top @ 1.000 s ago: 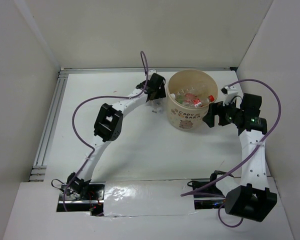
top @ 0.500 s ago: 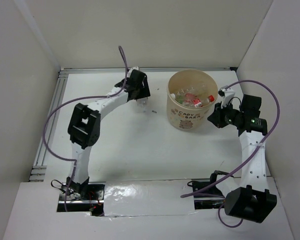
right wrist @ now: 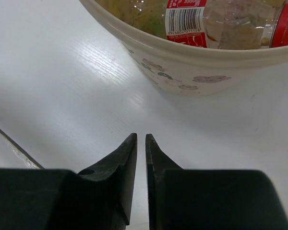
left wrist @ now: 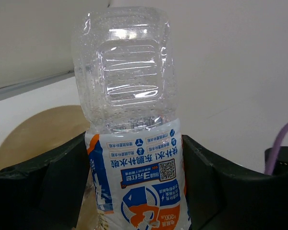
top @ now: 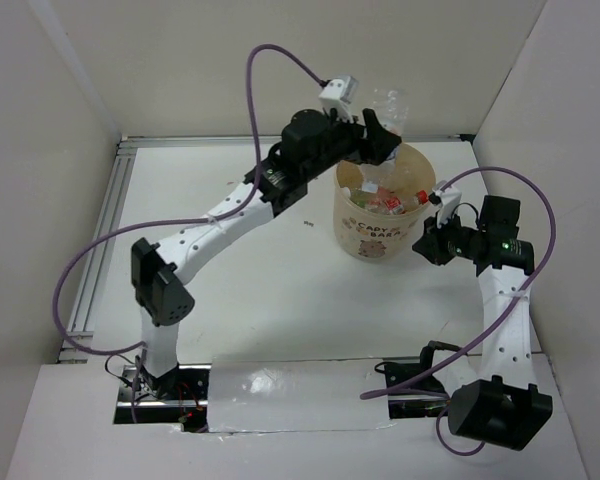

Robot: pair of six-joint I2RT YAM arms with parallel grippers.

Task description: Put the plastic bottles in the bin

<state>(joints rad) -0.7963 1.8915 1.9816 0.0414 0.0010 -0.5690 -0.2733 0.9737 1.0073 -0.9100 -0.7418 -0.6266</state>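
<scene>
A clear plastic bottle (left wrist: 129, 86) with a blue, white and orange label is clamped upright between my left gripper's (left wrist: 134, 177) black fingers. In the top view that bottle (top: 390, 105) hangs over the far rim of the bin (top: 380, 235), with the left gripper (top: 375, 135) raised above the table. The cream bin holds several bottles (top: 385, 197) with red labels and caps. My right gripper (right wrist: 140, 139) sits low beside the bin's right wall (right wrist: 182, 57), its fingertips almost touching and nothing between them. One red-labelled bottle (right wrist: 187, 17) shows over the rim.
White walls close in the table at the back and on both sides. A metal rail (top: 95, 260) runs along the left edge. Purple cables (top: 280, 60) loop above both arms. A small dark speck (top: 308, 224) lies on the table left of the bin.
My left arm has risen from the table left of the bin to above its far rim, carrying the bottle. My right gripper's jaws came together from wide apart, staying beside the bin.
</scene>
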